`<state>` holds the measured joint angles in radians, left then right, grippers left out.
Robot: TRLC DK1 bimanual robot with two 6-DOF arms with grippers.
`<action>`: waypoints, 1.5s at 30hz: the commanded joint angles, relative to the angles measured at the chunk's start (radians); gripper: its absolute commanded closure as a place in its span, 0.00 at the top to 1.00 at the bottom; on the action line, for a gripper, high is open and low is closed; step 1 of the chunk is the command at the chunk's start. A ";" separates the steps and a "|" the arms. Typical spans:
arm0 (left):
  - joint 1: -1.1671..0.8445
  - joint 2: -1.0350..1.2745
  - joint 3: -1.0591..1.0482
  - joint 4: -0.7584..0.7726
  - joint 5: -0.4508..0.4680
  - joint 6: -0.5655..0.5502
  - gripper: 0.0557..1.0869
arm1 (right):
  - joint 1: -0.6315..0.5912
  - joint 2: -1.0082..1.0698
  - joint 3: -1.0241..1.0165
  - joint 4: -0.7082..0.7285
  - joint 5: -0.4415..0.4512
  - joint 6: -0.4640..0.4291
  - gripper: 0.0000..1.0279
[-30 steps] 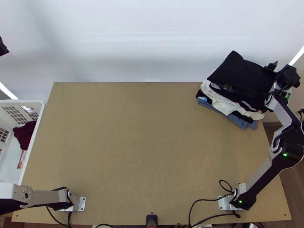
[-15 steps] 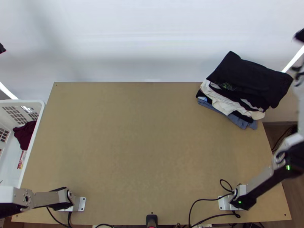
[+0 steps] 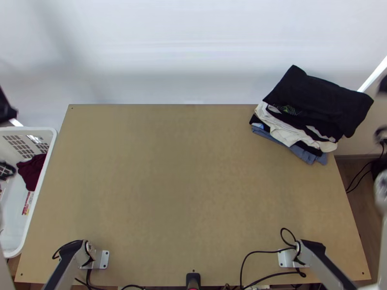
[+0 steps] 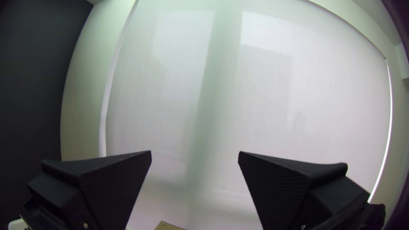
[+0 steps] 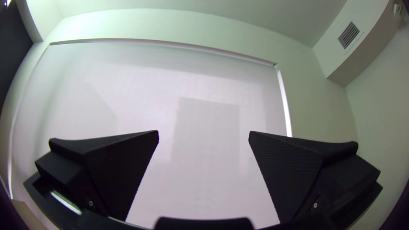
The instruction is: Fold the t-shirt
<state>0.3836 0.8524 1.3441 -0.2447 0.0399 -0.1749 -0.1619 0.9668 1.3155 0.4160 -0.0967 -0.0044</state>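
Observation:
A black garment [image 3: 319, 101] lies folded flat on top of the clothes stack at the table's back right corner. My left gripper [image 3: 6, 109] is at the top view's left edge, above the basket's back end. At the right edge, beyond the stack, a blurred black part of my right gripper [image 3: 383, 85] shows. In the left wrist view the left gripper [image 4: 194, 154] is open with nothing between its fingers. Likewise, the right gripper [image 5: 204, 133] stands open and holds nothing in the right wrist view.
Under the black garment are folded white [image 3: 285, 131], dark and blue [image 3: 304, 153] clothes. A white basket [image 3: 34, 129] with a dark red cloth [image 3: 32, 171] stands beside the table's left edge. Cables [image 3: 263, 254] run along the near edge of the wooden table [image 3: 184, 183].
My right gripper has left the black garment and moved right to the view's edge. The left gripper has come lower at the left edge, and both arms have swung. The stack has stayed in place.

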 commanded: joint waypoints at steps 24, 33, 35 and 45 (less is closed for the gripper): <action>0.047 -0.702 -1.071 0.237 0.000 0.095 0.96 | 0.209 -0.962 -1.311 0.041 0.017 0.023 0.96; -0.063 -0.852 -1.255 0.119 0.000 0.153 0.96 | 0.180 -0.971 -1.312 -0.388 0.064 0.063 0.96; -0.063 -0.852 -1.275 0.117 0.000 0.166 0.96 | 0.150 -0.967 -1.306 -0.427 0.100 0.057 0.96; -0.026 -0.852 -1.286 0.061 0.000 0.170 0.96 | 0.094 -0.968 -1.306 -0.428 0.109 0.057 0.96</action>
<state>0.3492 0.0067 0.0891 -0.1413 0.0399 -0.0246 -0.0624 0.0006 0.0132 0.0082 0.0040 0.0486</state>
